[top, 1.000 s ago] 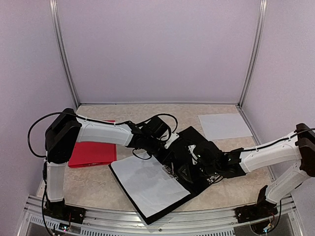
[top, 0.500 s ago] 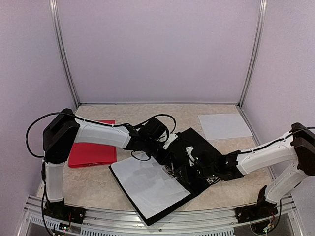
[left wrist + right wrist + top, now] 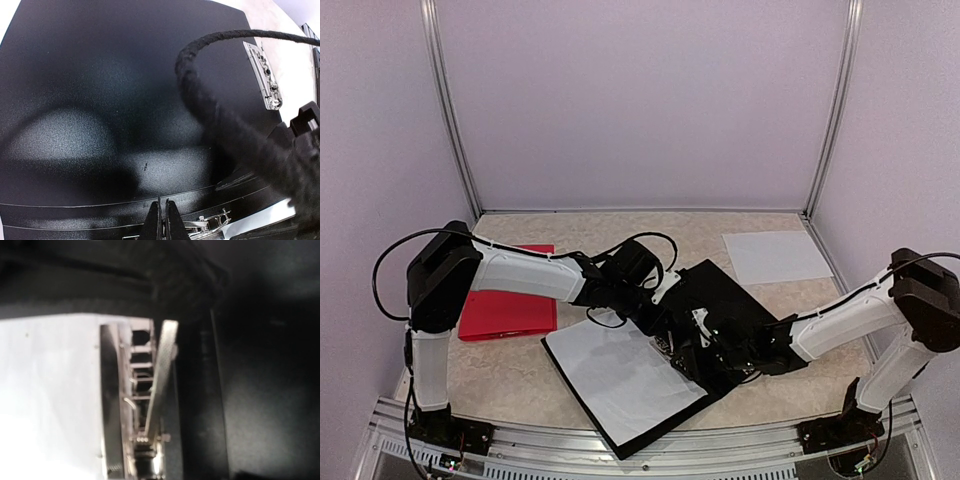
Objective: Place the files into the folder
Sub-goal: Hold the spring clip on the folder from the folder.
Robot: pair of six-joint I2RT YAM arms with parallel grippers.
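One of the files, a white sheet (image 3: 620, 375), is laid flat on the near-left half of an open black folder (image 3: 725, 290) in the middle of the table (image 3: 620, 235). A second white sheet (image 3: 775, 257) is left loose at the back right corner, almost touching the folder. Whether anything is printed on either sheet can't be made out, too small. No labels or brand marks can be read anywhere either.

The folder's inside is matte black with a fine grainy texture. Its far-right half is tilted up a bit. A shiny metal lever clamp (image 3: 150, 400) is fixed along the spine, just beside the sheet's edge, and its lever is seen lifted at an angle in the right wrist view. A smaller metal clip (image 3: 265, 75) is riveted to the black cover.

The left gripper (image 3: 163, 220) is seen with its jaws pressed together, tips down against the black cover near the spine. The right gripper (image 3: 705, 345) is parked over the clamp. Black on black, so whether its jaws are apart can't be told.

A glossy red folder (image 3: 510, 305), closed, is lying flat at the left, partly hidden under the left arm.
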